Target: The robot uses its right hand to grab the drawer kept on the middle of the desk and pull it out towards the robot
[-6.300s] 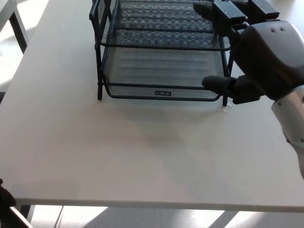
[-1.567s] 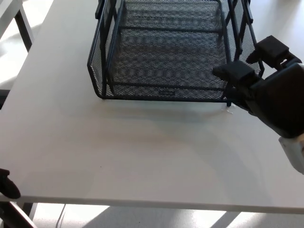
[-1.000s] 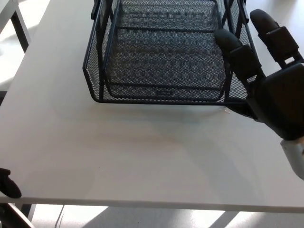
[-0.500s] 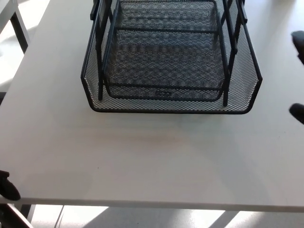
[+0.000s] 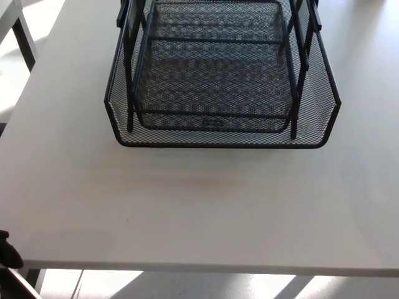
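A black wire-mesh drawer (image 5: 222, 141) sticks out from the front of its black rack (image 5: 129, 68) in the middle of the white desk (image 5: 187, 212). Its curved front rim lies nearer to me than the rack's uprights. Another mesh tray (image 5: 215, 43) sits lower in the rack, its front edge with a small label behind the drawer's rim. My right hand does not show anywhere in the head view. A small black part of my left hand (image 5: 6, 254) peeks in at the bottom left corner, below the desk's edge and far from the drawer.
The desk's front edge (image 5: 199, 269) runs along the bottom of the picture, with bright floor below it. Another white table with a dark leg (image 5: 22, 37) stands at the top left, beyond a gap beside the desk.
My right hand let go of the drawer's right side, opened and drew off to the right, out of the picture. The drawer now stands pulled out towards me.
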{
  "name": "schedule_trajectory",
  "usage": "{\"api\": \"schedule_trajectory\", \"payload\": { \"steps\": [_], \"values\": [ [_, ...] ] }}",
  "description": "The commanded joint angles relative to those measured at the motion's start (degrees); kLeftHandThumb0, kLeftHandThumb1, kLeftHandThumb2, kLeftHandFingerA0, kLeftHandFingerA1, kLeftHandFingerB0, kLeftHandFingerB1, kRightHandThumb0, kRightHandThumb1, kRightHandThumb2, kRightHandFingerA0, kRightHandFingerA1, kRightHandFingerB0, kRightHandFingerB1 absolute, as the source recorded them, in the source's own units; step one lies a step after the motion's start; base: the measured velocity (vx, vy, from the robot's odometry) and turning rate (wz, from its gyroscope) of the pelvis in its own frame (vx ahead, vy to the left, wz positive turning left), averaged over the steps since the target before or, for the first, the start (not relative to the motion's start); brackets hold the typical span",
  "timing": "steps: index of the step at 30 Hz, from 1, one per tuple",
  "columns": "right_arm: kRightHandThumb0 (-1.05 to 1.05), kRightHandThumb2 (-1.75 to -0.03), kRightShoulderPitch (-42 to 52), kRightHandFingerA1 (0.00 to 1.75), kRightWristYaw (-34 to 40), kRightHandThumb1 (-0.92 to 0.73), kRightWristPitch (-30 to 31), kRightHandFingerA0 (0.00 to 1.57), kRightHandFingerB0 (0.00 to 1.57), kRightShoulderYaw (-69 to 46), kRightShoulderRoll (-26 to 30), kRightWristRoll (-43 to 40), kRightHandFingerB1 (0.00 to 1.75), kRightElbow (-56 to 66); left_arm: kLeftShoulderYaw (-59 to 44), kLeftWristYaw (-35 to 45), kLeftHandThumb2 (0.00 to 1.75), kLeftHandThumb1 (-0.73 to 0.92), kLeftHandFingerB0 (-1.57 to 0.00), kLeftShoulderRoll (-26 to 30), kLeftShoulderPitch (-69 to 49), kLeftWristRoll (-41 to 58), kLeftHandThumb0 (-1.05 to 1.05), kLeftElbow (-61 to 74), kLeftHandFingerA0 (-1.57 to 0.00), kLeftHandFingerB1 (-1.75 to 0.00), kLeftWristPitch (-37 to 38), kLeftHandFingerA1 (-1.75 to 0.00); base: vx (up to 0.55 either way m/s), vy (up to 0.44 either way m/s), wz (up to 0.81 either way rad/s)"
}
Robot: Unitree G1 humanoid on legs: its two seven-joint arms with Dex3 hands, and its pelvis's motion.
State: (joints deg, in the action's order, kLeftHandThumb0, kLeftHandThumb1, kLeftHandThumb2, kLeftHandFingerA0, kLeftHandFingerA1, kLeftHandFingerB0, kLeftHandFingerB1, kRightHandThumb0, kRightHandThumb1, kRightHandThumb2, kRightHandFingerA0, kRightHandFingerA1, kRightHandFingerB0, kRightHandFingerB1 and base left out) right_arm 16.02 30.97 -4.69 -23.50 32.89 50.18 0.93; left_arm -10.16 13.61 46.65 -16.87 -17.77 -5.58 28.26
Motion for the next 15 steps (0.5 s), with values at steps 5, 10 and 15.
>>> {"api": "schedule_trajectory", "payload": {
  "steps": [5, 10, 15],
  "values": [
    [-0.56, -0.57, 2.05, 0.35, 8.51, -0.56, -7.27, 0.00, 0.06, -3.82, 0.95, -8.28, 0.35, -18.49, -0.73, -0.23, 0.57, 0.55, -0.82, -0.34, -0.48, -0.53, -0.26, -0.35, -0.79, -0.58, -0.96, -0.86, 0.00, 0.000, 0.00],
    [-0.53, -0.56, -1.43, 0.35, 7.60, -0.53, -8.93, 0.00, 0.20, 0.10, -0.30, -10.84, 0.32, -32.46, -0.90, -0.58, 0.57, 0.54, -0.83, -0.47, -0.73, -0.67, -0.25, -0.04, -0.81, -0.57, -0.73, -0.84, 0.00, 0.000, 0.00],
    [-0.61, -0.79, -3.07, 0.53, 6.05, -0.44, -7.73, 0.03, 0.19, 3.04, -1.32, -11.47, 0.42, -37.58, -0.71, -0.82, 0.57, 0.54, -0.83, -0.45, -0.40, -0.66, -0.25, -0.93, -0.81, -0.58, 0.06, -0.85, 0.00, 0.000, 0.00]
  ]
}}
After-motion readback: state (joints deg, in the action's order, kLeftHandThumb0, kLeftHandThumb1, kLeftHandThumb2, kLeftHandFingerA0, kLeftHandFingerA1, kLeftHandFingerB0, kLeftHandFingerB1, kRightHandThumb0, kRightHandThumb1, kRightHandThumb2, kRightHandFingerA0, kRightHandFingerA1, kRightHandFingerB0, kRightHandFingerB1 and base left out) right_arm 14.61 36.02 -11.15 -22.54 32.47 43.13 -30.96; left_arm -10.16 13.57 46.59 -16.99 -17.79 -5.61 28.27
